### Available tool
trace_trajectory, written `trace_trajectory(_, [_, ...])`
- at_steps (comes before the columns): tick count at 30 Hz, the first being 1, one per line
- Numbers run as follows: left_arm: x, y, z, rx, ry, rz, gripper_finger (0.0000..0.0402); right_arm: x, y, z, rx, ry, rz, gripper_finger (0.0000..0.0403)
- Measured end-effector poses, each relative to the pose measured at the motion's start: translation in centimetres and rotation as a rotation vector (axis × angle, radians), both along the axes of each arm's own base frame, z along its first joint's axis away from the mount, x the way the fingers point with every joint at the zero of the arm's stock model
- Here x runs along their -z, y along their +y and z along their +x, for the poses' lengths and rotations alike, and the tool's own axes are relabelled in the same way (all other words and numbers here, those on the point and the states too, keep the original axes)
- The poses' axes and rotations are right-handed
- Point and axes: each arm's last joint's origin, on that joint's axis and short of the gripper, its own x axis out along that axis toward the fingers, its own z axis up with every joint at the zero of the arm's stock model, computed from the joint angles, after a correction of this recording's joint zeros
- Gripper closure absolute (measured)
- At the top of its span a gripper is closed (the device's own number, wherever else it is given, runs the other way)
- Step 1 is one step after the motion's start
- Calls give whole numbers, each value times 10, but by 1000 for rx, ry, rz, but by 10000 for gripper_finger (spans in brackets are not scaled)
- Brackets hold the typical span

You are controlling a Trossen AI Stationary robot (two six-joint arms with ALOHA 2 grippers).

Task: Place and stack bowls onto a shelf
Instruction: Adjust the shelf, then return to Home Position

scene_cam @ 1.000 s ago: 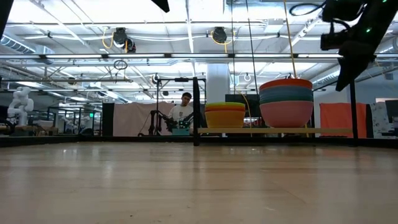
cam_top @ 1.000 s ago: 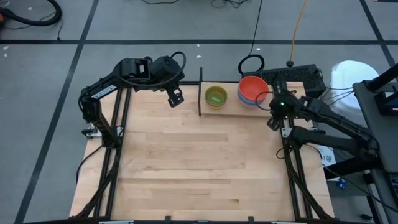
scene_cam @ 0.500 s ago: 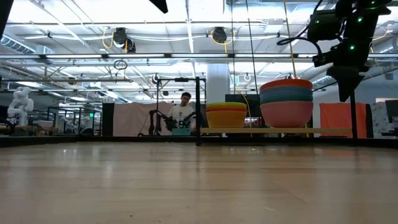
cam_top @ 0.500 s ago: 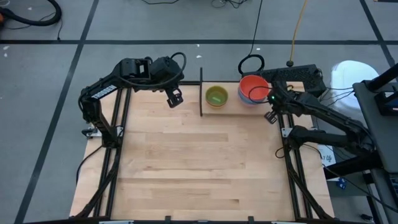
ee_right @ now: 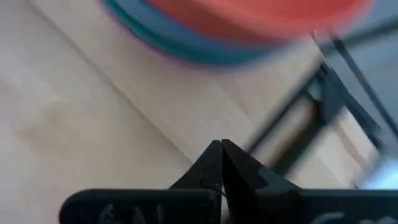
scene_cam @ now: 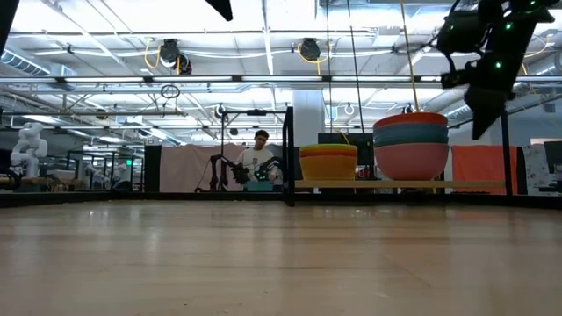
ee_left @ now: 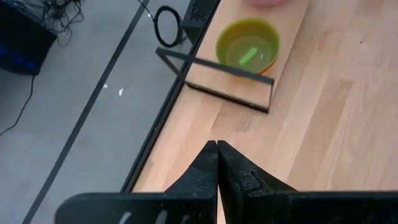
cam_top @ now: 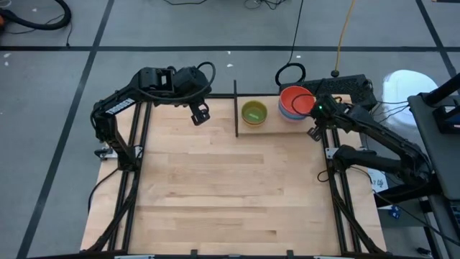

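The shelf (cam_top: 273, 128) lies at the table's far edge, right of centre. On it stand two stacks of bowls: a small one topped green (cam_top: 254, 113), yellow and orange from the side (scene_cam: 328, 163), and a larger one topped red (cam_top: 295, 103) over blue and pink (scene_cam: 411, 147). My right gripper (cam_top: 313, 134) is shut, pointing down at the shelf's near right corner (ee_right: 221, 144). My left gripper (cam_top: 199, 116) hangs shut and empty above the table, left of the shelf (ee_left: 216, 144). My right gripper's shut fingertips stand right at the shelf's near edge, by its right black bar (ee_right: 292, 124). The wrist view is blurred, and I cannot tell whether they touch the board or the bar.
The tabletop (cam_top: 230, 187) spreads bare toward the near edge. A tall black bar (cam_top: 236, 108) stands at the shelf's left end. A black cable loop (cam_top: 290, 74) and a dark box (cam_top: 343, 88) lie beyond the far edge. A person (scene_cam: 259, 158) sits far off in the room.
My right gripper has swung toward the table's far edge, to the shelf's right end. The shelf with both bowl stacks has slid a little toward the table's right edge; the stacks stay upright.
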Motion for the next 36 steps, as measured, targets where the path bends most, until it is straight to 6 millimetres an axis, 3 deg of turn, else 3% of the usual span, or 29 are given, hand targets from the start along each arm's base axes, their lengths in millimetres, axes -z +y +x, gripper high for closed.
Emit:
trace_trajectory(7, [1, -3, -11, -30, 62, -31, 401, -33, 12, 1, -153, -262, -86, 403])
trace_trajectory(15, [-16, -8, -37, -24, 7, -7, 401, -78, 32, -20, -208, -407, -255, 403])
trace_trajectory(24, [-50, -24, -99, -22, -159, 22, 401, -114, 58, -45, -323, -543, -381, 403])
trace_trajectory(30, [-69, -38, -151, -9, -289, 44, 400, -129, 74, -59, -383, -612, -449, 403])
trace_trajectory(36, [-67, -50, -202, -24, -370, 38, 401, -133, 90, -77, -428, -607, -518, 403])
